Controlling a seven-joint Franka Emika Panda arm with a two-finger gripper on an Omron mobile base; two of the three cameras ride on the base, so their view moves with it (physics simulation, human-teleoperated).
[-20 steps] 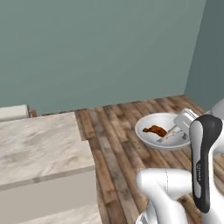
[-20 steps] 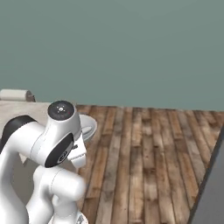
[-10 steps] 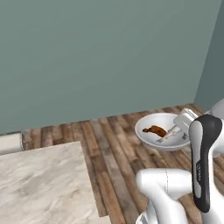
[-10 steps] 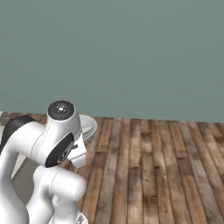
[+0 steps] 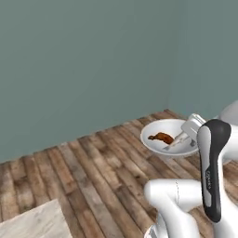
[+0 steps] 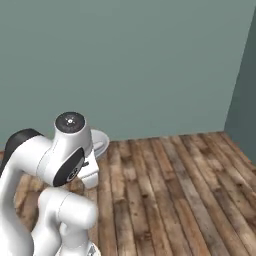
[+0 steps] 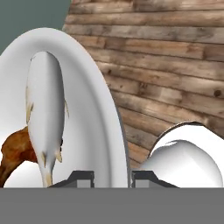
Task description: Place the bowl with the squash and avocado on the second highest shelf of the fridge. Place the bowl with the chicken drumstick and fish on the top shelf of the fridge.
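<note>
My gripper (image 7: 111,176) is shut on the rim of the shallow white bowl (image 7: 89,83), one fingertip inside the rim and one outside. In the bowl lie the pale whitish fish (image 7: 45,109) and the reddish-brown chicken drumstick (image 7: 14,154). In the left base view the gripper (image 5: 187,135) holds the bowl (image 5: 160,126) up above the floor, level, with the drumstick (image 5: 161,137) and fish (image 5: 175,142) inside. In the right base view the bowl's edge (image 6: 100,142) peeks out behind the arm. The fridge, its shelves and the bowl with the squash and avocado are out of view.
Wooden plank floor (image 5: 93,181) stretches ahead to a teal wall (image 6: 130,65). A room corner shows at the right (image 6: 240,85). A corner of a marble counter (image 5: 32,225) sits at the lower left of the left base view.
The whole scene has slid left as the base turns: the marble counter has nearly left the view and a wall corner has come in. The bowl stays held in the gripper.
</note>
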